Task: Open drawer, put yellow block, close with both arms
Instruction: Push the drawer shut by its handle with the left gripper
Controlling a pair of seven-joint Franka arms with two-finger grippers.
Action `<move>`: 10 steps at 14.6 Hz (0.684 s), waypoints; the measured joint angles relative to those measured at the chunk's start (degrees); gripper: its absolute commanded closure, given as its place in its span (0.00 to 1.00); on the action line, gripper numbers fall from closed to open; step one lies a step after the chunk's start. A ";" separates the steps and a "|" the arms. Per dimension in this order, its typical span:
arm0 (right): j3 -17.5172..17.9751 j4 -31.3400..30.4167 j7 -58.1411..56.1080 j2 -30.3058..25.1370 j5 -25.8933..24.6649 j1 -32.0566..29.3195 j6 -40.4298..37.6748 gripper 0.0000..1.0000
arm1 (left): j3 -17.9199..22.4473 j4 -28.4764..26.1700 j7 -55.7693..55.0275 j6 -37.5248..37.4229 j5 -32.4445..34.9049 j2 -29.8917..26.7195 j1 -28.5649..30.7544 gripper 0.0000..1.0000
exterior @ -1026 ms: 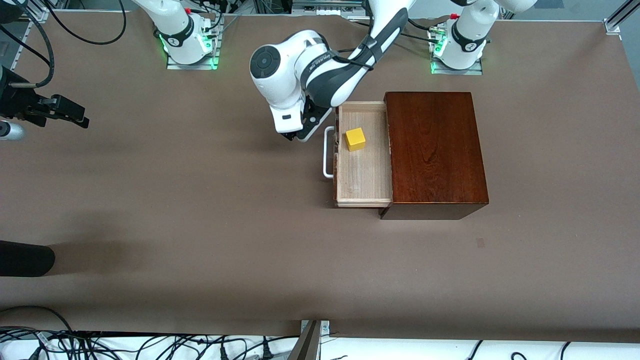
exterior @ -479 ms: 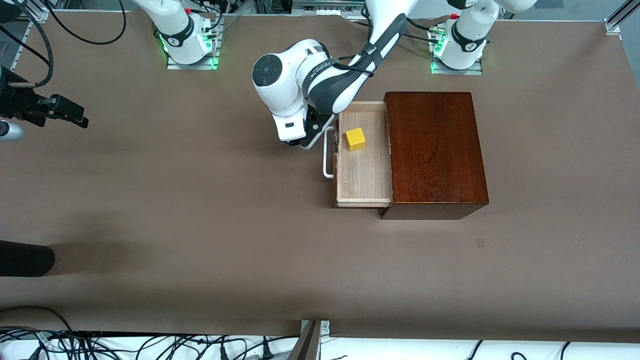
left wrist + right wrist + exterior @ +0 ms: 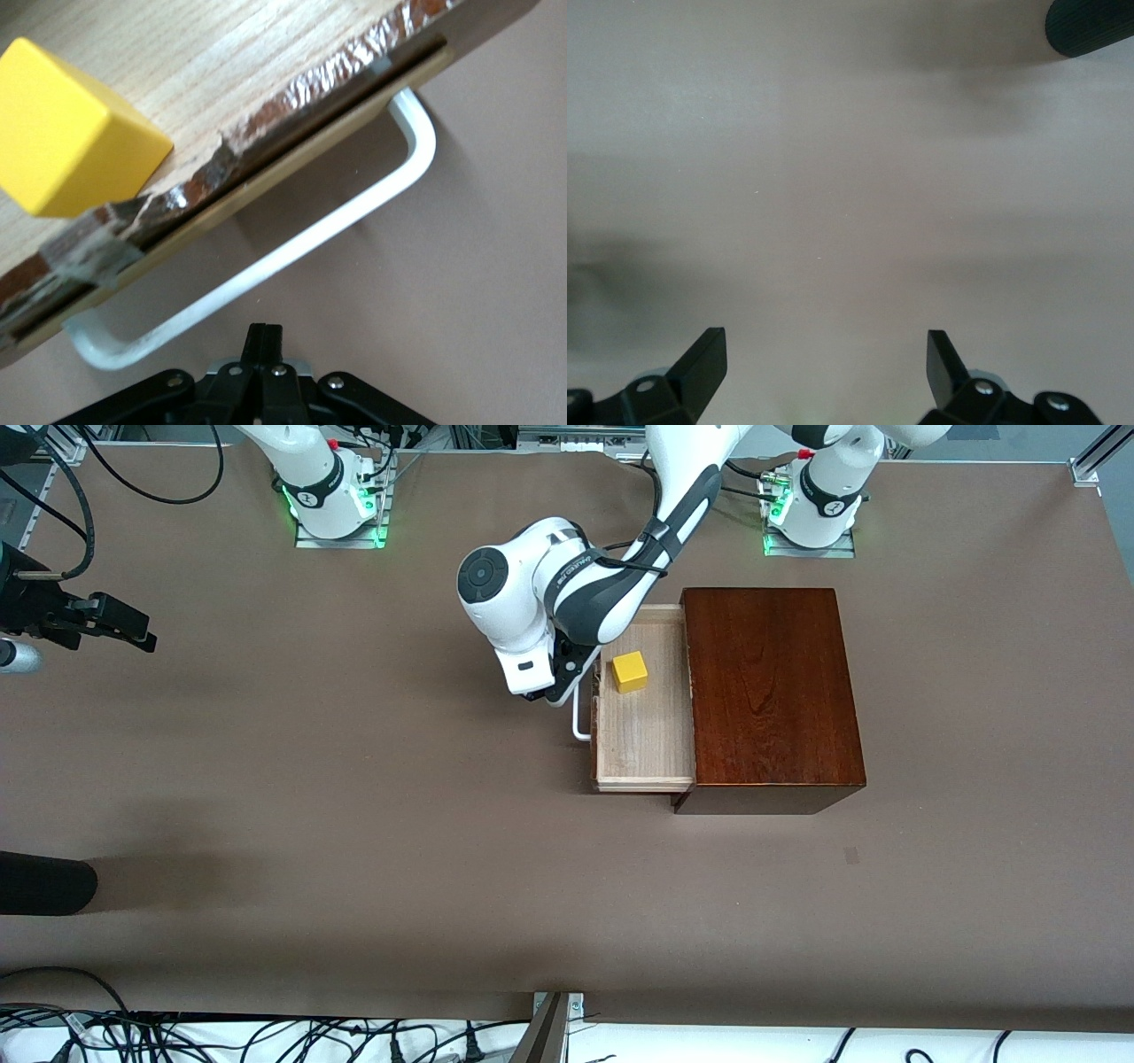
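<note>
Standing open, the drawer holds the yellow block in the corner by its front, toward the arms' bases. The left gripper, fingers pressed together on nothing, sits just beside the white handle. The right gripper waits spread wide over the table.

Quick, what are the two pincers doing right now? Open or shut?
Left pincer: shut on nothing, just in front of the drawer's white handle.
Right pincer: open, empty, over bare table.
</note>
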 measured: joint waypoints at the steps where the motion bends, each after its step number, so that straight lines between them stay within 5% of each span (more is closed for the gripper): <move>1: 0.00 0.00 0.00 0.00 0.00 0.00 0.00 0.00 | 0.43 0.00 -0.03 0.00 0.03 0.21 0.00 1.00; 10: 0.00 0.00 0.00 0.03 0.00 0.00 0.07 0.00 | 0.87 0.24 -0.06 0.09 3.52 1.00 -0.11 1.00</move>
